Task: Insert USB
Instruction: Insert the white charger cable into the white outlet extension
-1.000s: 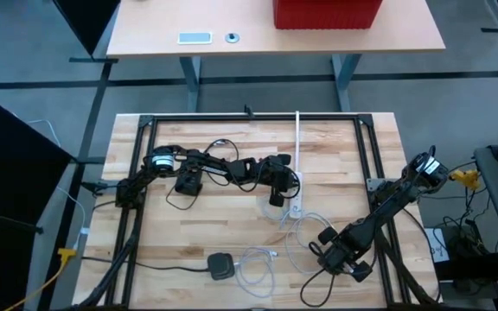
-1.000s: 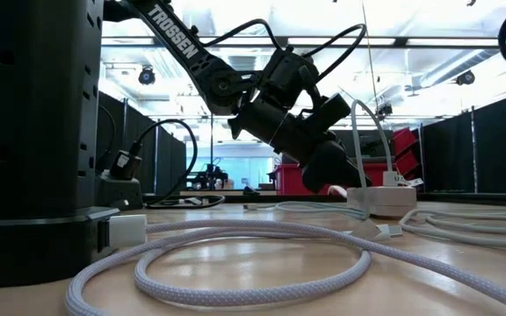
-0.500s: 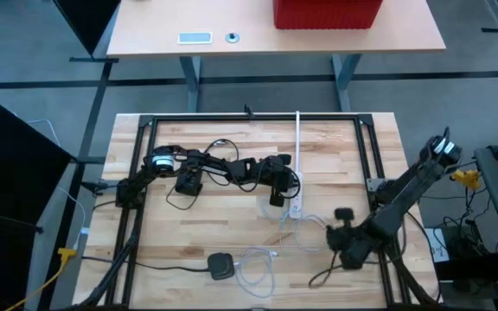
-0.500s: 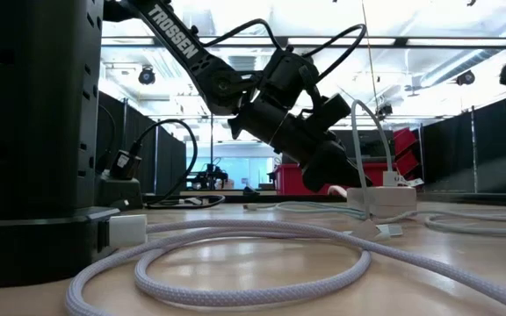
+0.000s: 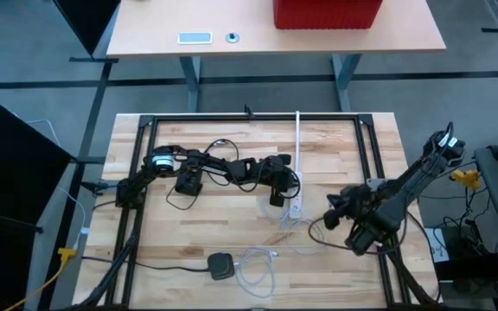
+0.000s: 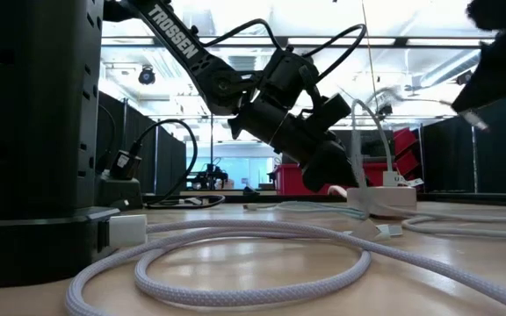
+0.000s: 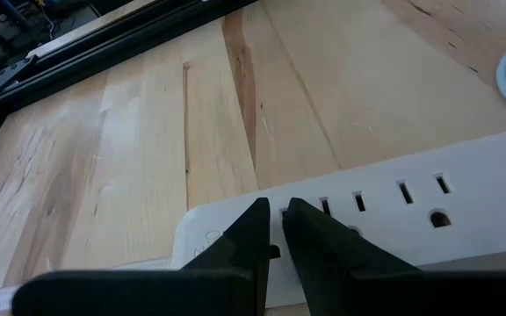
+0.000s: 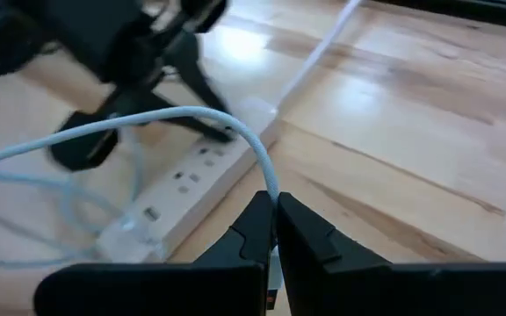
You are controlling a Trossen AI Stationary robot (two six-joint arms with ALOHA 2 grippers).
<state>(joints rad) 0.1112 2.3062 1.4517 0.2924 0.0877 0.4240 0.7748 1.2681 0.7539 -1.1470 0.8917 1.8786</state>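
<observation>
A white cable [image 8: 196, 118] is pinched in the right gripper [image 8: 275, 230], whose fingers point toward the power strip [image 8: 196, 180], which lies lengthwise ahead with the nearly shut left gripper [image 7: 275, 230] at its far end.

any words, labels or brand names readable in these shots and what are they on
"TROSSEN": white capitals along the dark arm link in the low view, reaching toward the white power strip.
A faint mark on the end of the power strip in the left wrist view is too blurred to read.
Nothing else readable in the high or right wrist views.
</observation>
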